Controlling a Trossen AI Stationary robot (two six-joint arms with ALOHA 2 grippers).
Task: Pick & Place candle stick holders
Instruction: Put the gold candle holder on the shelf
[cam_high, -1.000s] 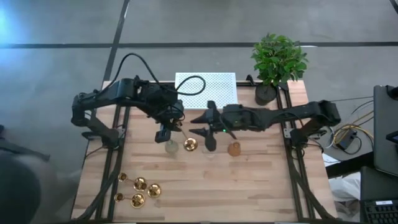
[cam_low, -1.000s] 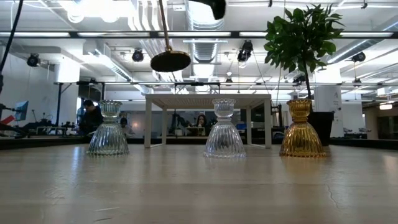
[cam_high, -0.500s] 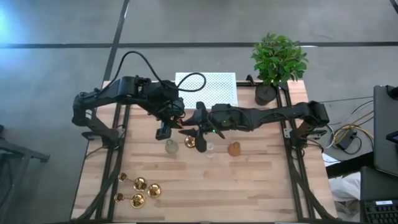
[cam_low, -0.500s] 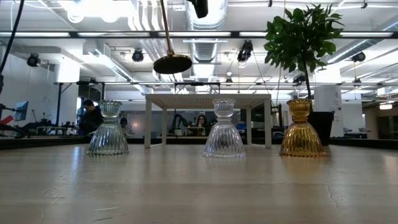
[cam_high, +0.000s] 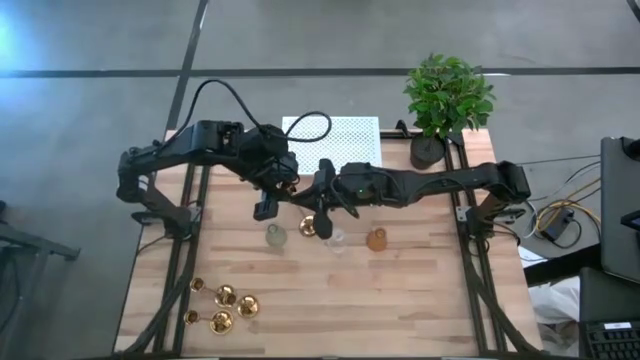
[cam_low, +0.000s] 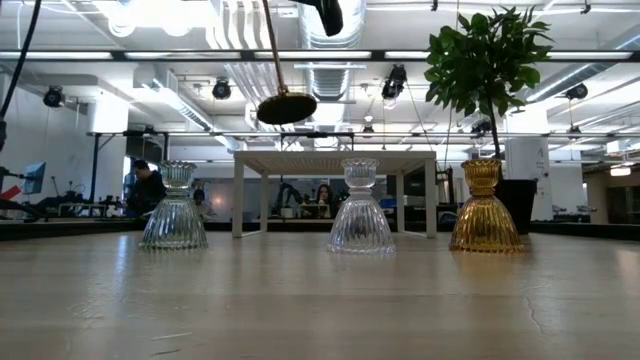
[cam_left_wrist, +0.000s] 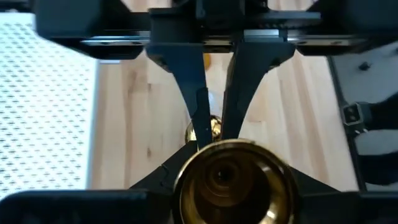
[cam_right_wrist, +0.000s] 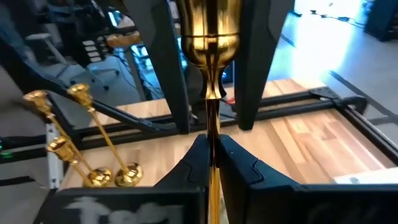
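One gold candle stick holder (cam_low: 284, 105) hangs above the table, its round base lowest and its stem slanting up out of the low view. My left gripper (cam_left_wrist: 231, 163) has its top cup and my right gripper (cam_right_wrist: 211, 150) is shut on its thin stem. In the high view the base (cam_high: 308, 227) shows between my left gripper (cam_high: 283, 196) and my right gripper (cam_high: 319, 208). Three more candle stick holders (cam_high: 222, 305) stand upright at the table's near left corner. My left gripper has the top cup (cam_left_wrist: 233, 182) between its two fingers, one on each side; the view looks down into the cup's open mouth. The holder hangs below the fingers, tilted, clear of the table. My right gripper pinches the thin stem (cam_right_wrist: 212, 124) below the cup between its two fingers. It comes about level from the table's right, fingers across the stem.
Three ribbed glass stands are in a row mid-table under the hanging base: two clear (cam_low: 175, 208) (cam_low: 360, 208) and one amber (cam_low: 484, 206). A white perforated board (cam_high: 332, 142) and a potted plant (cam_high: 447, 100) are at the far edge.
My right gripper has gone toward the table's left, up to the hanging candle stick holder, and has shut on its stem. The holder stays lifted; its base has drifted a little toward the middle glass stand.
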